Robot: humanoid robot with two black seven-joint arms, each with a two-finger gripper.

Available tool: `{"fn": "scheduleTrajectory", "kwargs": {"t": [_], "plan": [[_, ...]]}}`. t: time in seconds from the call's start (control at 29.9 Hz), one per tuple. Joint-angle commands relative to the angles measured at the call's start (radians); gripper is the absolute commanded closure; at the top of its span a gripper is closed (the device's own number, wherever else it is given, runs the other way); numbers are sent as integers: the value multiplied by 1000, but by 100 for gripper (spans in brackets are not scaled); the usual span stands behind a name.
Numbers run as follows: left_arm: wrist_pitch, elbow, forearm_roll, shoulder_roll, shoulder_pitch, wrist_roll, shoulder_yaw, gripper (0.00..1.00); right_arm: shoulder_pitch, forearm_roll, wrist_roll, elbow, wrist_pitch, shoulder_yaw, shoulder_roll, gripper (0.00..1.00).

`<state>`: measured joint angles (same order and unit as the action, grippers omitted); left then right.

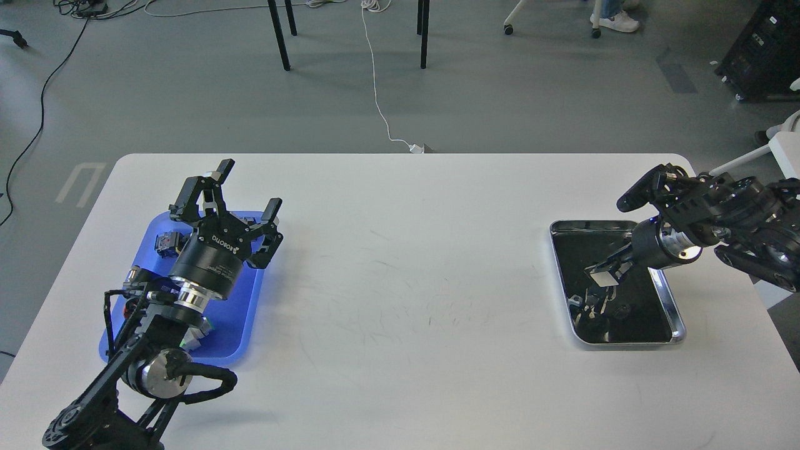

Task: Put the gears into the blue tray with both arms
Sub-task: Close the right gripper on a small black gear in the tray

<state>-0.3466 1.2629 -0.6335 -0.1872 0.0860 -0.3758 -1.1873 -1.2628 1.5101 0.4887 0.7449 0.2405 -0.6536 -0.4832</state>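
The blue tray (pixel 240 312) lies at the table's left, and my left arm stretches over it. My left gripper (pixel 232 195) hovers above the tray's far end, fingers spread open and empty. At the right, my right gripper (pixel 601 276) points down-left into the steel tray (pixel 677 326), low over its black floor. It is small and dark, so its fingers cannot be told apart. One tiny black gear (pixel 622 308) shows faintly on that floor, just right of the gripper's reflection. Any other gear is hidden by the gripper or lost in the reflections.
Small parts lie in the blue tray under my left arm, among them a dark block (pixel 165 242) and a green-and-white piece (pixel 195 334). Beyond the table's far edge stand chair legs (pixel 279 37), and a white cable (pixel 377 94) runs across the floor.
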Motion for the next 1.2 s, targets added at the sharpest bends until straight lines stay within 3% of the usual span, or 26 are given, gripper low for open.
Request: {"fn": "scheduleTrajectory", "kwargs": {"t": [0.0,0.37,0.67,1.0,1.17], "plan": [[0,6,0,-1,-3,0,0,2,10,-13,0,-10,-1,0,17,33],[0,6,0,-1,-3,0,0,2,19,-18,0,-38,-1,-1,32,39],[0,6,0,-3,-3,0,-1,2,26,-18,0,-38,-1,-1,34,50],[0,6,0,-5,-3,0,-1,2,26,-18,0,-38,-1,-3,32,76],[0,6,0,-5,-3,0,-1,2,25,-18,0,-36,0,-3,31,80]]}}
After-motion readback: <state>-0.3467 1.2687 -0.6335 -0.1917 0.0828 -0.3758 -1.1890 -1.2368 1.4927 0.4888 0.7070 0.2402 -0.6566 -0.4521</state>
